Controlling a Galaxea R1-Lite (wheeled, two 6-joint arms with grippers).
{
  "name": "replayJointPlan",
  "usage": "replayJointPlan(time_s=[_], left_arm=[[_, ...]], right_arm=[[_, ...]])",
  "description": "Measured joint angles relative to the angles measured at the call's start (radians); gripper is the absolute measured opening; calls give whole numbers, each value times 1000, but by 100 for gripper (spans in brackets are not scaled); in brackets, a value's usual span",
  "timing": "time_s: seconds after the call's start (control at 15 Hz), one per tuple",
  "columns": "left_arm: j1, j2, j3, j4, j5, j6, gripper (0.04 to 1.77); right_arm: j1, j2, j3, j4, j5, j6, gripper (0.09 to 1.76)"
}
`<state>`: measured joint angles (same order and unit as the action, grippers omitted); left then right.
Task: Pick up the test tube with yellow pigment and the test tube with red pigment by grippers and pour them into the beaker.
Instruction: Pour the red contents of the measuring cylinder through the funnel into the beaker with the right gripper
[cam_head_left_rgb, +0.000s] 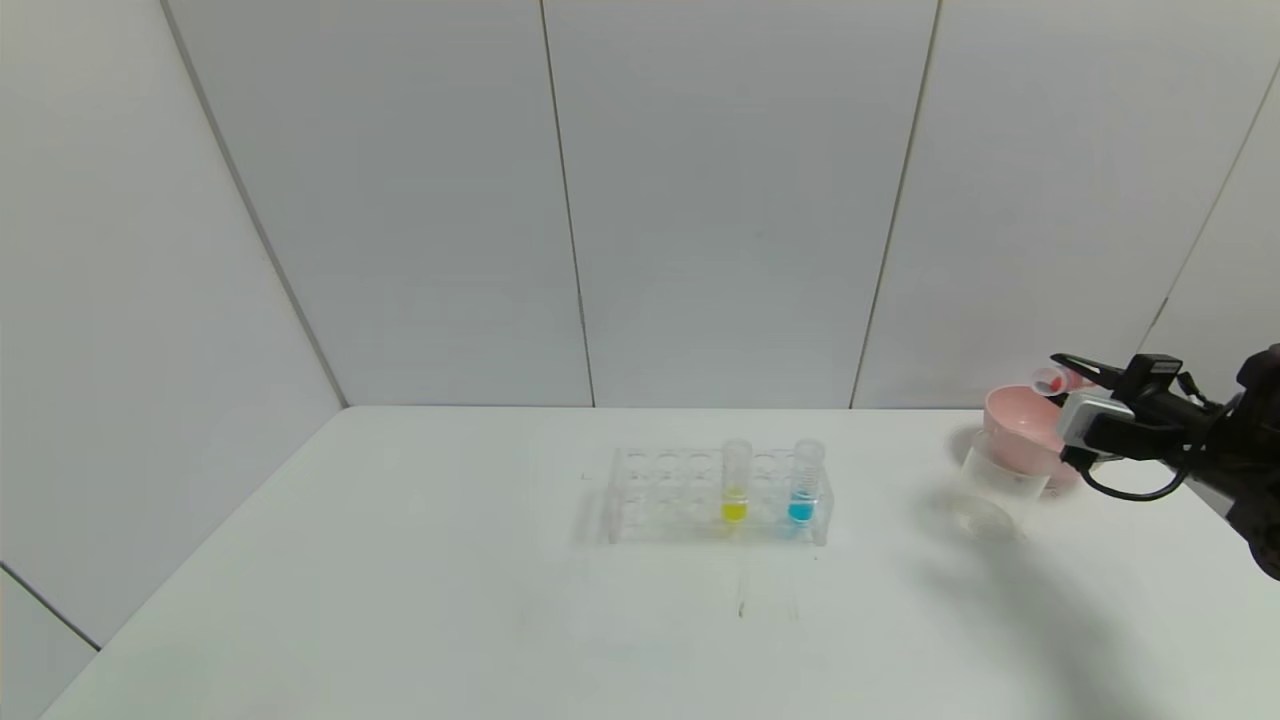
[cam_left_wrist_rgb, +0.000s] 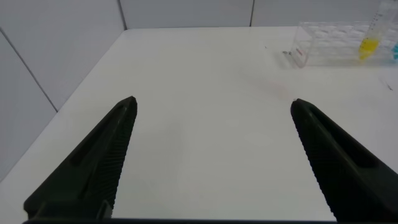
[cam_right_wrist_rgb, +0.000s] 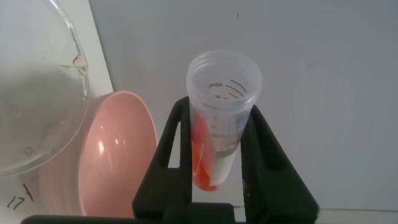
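White table (cam_head_left_rgb: 400, 600); right gripper (cam_right_wrist_rgb: 217, 143) clenched on red-pigment tube (cam_right_wrist_rgb: 221, 118), printed "45mL", "40"; left gripper (cam_left_wrist_rgb: 211, 112) released.

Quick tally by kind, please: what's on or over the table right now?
Tubes: 3 (yellow, blue, red in right gripper)
Rack: 1
Beaker: 1
Pink bowl: 1
Total: 6

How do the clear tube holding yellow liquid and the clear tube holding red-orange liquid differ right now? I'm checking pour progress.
The clear tube with yellow liquid stands upright in the clear tube rack; the clear tube with red-orange liquid lies tilted near horizontal above the pink bowl. The yellow tube is untouched; the red-orange tube is clamped in the right gripper. Yellow liquid pools at the bottom; red-orange liquid spreads along the wall. Both are uncapped.
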<state>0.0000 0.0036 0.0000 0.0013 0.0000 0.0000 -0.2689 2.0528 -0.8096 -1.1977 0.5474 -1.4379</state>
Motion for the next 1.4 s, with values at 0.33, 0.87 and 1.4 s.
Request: replayJointPlan(time_s=[0.33, 0.87, 1.4], left_arm=[[0, 0, 0, 0, 0, 0, 176], [0, 0, 0, 0, 0, 0, 176], [0, 0, 0, 0, 0, 0, 176]], right_arm=[[-10, 4, 3, 0, -33, -89, 51], [13, 3, 4, -2, -39, -206, 51], [14, 3, 51, -37, -36, -242, 51]])
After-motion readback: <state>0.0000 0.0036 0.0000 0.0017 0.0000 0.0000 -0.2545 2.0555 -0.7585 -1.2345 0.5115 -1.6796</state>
